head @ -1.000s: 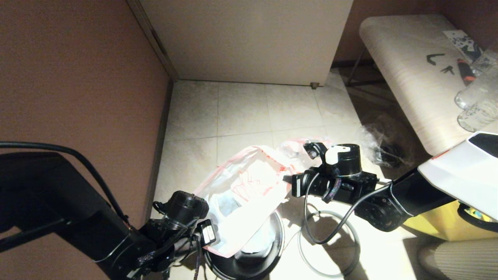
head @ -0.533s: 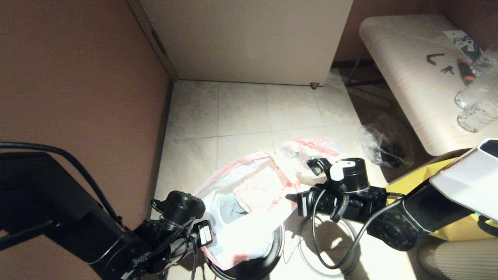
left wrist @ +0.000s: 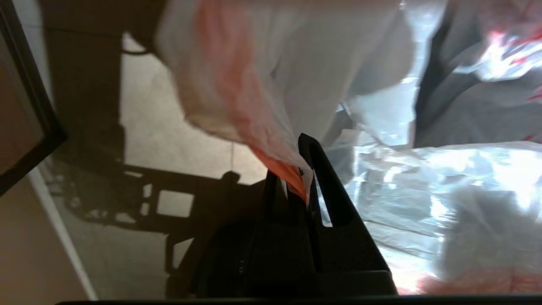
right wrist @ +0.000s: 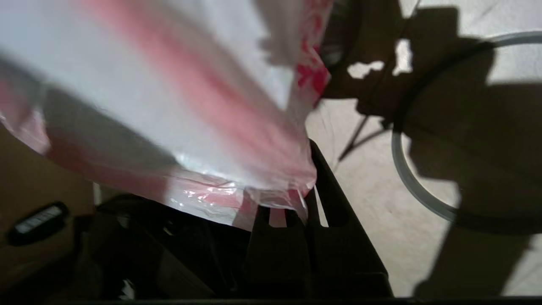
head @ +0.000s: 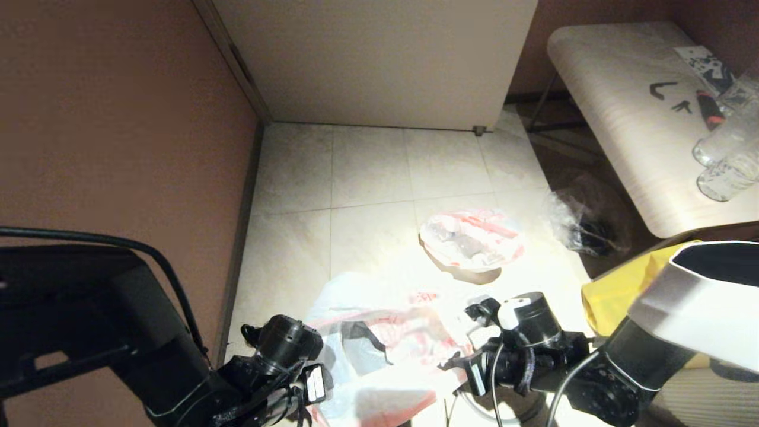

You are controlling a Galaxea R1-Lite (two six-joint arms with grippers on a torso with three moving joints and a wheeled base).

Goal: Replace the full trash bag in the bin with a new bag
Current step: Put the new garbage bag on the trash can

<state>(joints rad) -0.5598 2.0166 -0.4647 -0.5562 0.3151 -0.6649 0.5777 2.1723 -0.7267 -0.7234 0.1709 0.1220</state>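
The new bag (head: 379,350), thin white plastic with red print, hangs spread low between both grippers. In the head view it covers the bin, which is hidden. My left gripper (head: 317,385) (left wrist: 294,178) is shut on the bag's pinkish-red edge strip (left wrist: 279,167). At the bag's other side, my right gripper (head: 468,367) (right wrist: 296,199) is shut on the edge (right wrist: 271,190). The full trash bag (head: 471,240), a lumpy bundle with clear bottles inside, lies on the tiled floor beyond them. The bin's grey ring (right wrist: 408,178) lies on the floor beside the right gripper.
A brown wall (head: 118,118) runs close on the left and a pale door (head: 379,59) stands at the back. To the right are a light table (head: 622,118) with clear bottles (head: 723,160), a clear plastic wrap (head: 578,222) and a yellow tote (head: 616,290).
The left gripper has closed on the bag's edge. Both arms have drawn back and down with the new bag, so the full trash bag now shows whole.
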